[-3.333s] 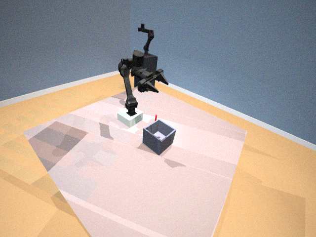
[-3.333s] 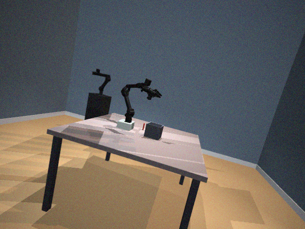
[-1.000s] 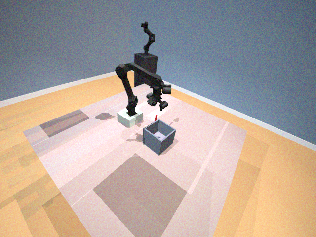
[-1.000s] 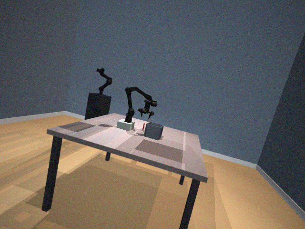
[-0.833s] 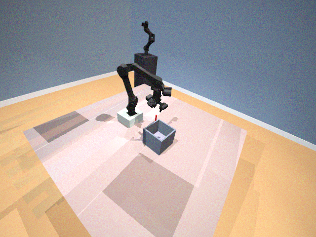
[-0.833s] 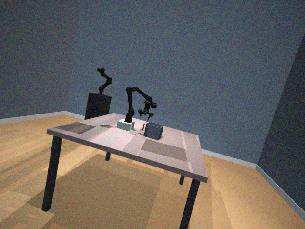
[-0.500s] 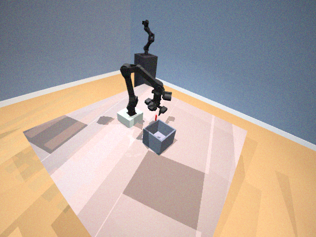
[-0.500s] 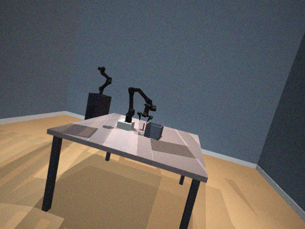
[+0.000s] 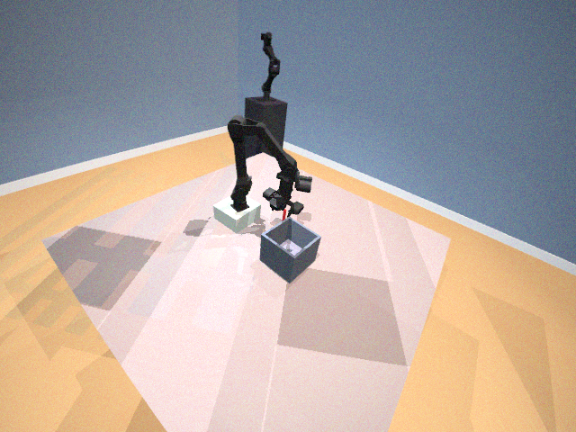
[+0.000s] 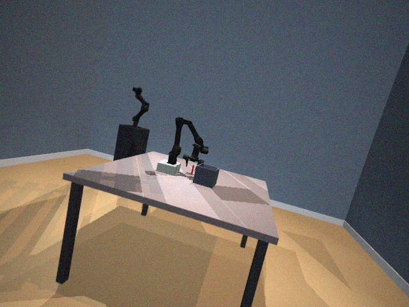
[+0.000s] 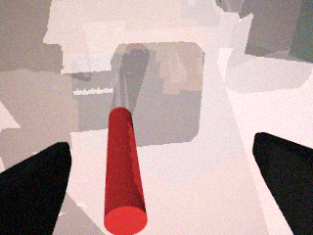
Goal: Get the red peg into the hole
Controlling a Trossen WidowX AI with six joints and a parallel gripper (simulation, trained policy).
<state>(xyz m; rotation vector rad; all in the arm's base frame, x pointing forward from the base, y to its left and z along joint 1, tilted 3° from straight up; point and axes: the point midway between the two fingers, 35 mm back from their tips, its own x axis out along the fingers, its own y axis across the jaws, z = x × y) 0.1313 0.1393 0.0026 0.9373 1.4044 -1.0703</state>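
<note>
Although the wide-open black two-fingered tool (image 9: 284, 208) (image 10: 193, 159) (image 11: 163, 147) hangs around the slim red cylindrical peg (image 9: 283, 214) (image 10: 192, 169) (image 11: 123, 166), it grips nothing. The peg stands upright on the pale pinkish counter (image 9: 185, 372) (image 10: 185, 198) (image 11: 210, 206), beside the open grey-blue square box (image 9: 289, 265) (image 10: 205, 176); grasping, lifting and insertion all remain.

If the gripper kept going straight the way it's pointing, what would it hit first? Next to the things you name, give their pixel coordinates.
Probably the tabletop (image 9: 344, 251) (image 10: 171, 191) (image 11: 196, 206): the red peg (image 9: 283, 214) (image 10: 192, 169) (image 11: 124, 166) stands between the open fingers, nearer the left one in the wrist view, though depth is unclear.
</note>
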